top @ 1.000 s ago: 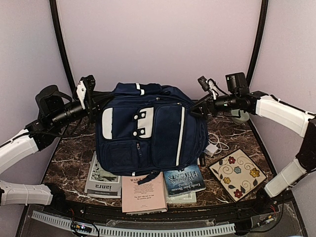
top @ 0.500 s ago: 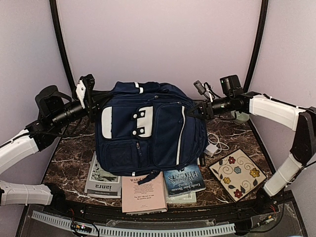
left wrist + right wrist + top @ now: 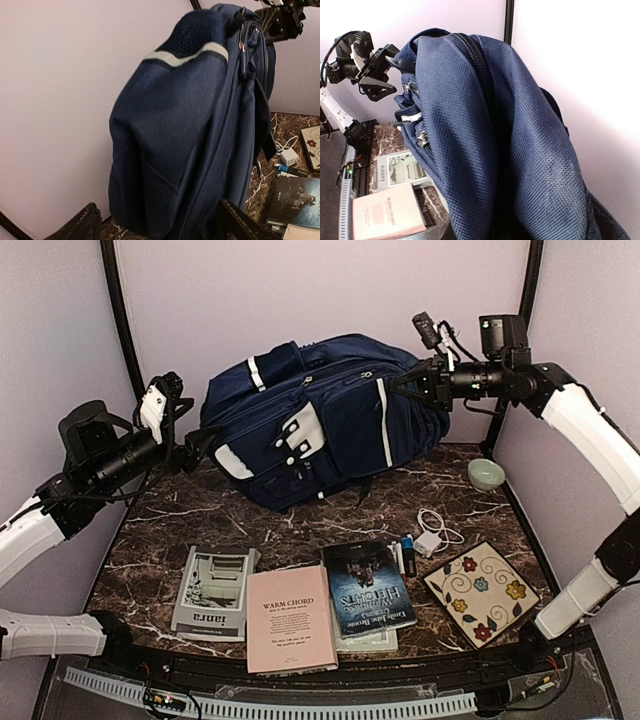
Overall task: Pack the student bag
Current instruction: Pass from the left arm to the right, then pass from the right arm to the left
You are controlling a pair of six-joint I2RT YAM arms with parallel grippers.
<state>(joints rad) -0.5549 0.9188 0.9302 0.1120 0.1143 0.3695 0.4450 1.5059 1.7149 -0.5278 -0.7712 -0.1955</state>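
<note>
Backpack (image 3: 320,420) hangs tilted from the right arm's fingers.

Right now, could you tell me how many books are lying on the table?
3: a grey "tiara" book near left, a pink "Warm Chord" book in the middle, a dark "Wuthering Heights" to its right. Something pale under that one may be another.

Large navy-blue student bag (image 3: 330,415) with thin white stripes, pale grey buckled patch and zipped front pockets. Raised at the back of the marble table, tilted, right end lifted higher than left, front face turned toward the near edge. Lower left corner near the tabletop; contact there unclear.
</note>
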